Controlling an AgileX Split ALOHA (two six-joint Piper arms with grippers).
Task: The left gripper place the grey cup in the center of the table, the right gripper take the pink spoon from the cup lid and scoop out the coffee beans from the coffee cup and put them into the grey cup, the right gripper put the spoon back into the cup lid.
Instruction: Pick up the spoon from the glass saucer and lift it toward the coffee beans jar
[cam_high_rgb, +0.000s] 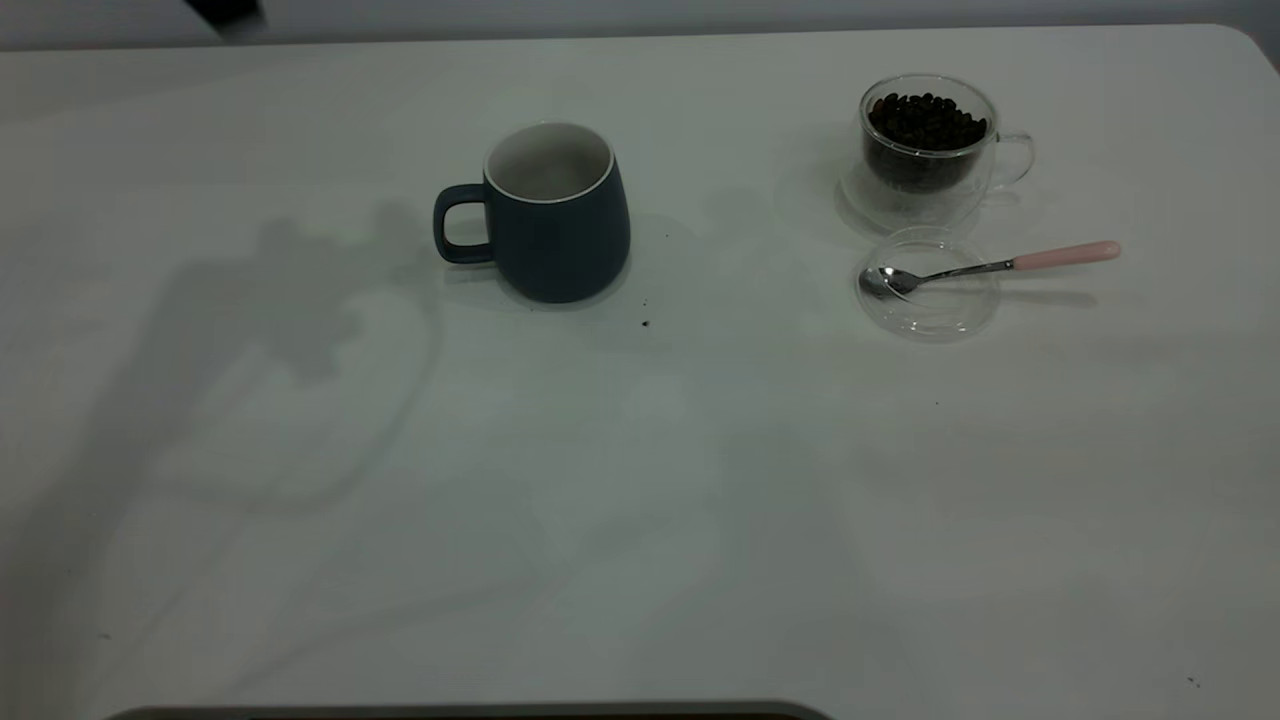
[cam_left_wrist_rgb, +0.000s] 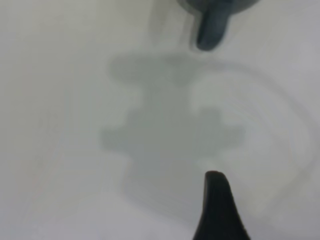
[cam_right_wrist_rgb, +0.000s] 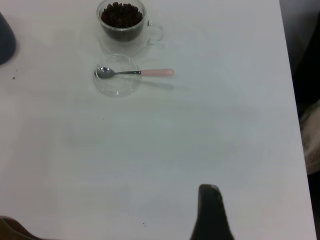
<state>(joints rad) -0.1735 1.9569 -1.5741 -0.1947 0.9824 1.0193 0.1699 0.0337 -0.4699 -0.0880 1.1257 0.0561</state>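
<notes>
1. Grey cup (cam_high_rgb: 553, 212) stands upright on the white table (cam_high_rgb: 640, 500), handle turned toward the left arm's side, white inside showing nothing in it.
2. Left gripper (cam_left_wrist_rgb: 218, 207) shows as one dark fingertip in its wrist view, hanging above the table with the cup's handle (cam_left_wrist_rgb: 211, 27) ahead of it and well apart; whether its fingers are apart or together cannot be told.
3. Its shadow lies on the table between that fingertip and the cup.
4. Right gripper (cam_right_wrist_rgb: 210, 212) also shows as one dark fingertip, over bare table; again the spread of its fingers cannot be told.
5. Ahead of the right gripper, well apart, lies the clear cup lid (cam_high_rgb: 929, 283), flat on the table.
6. Pink spoon (cam_high_rgb: 990, 265) rests with its metal bowl inside the lid and its pink handle sticking out over the rim, away from the grey cup.
7. Just beyond the lid, farther from the right gripper, stands the glass coffee cup (cam_high_rgb: 930, 150), upright, heaped with dark coffee beans (cam_high_rgb: 926, 122).
8. Lid and coffee cup sit just beside each other; the grey cup is well apart from both.
9. Neither gripper touches anything.
</notes>
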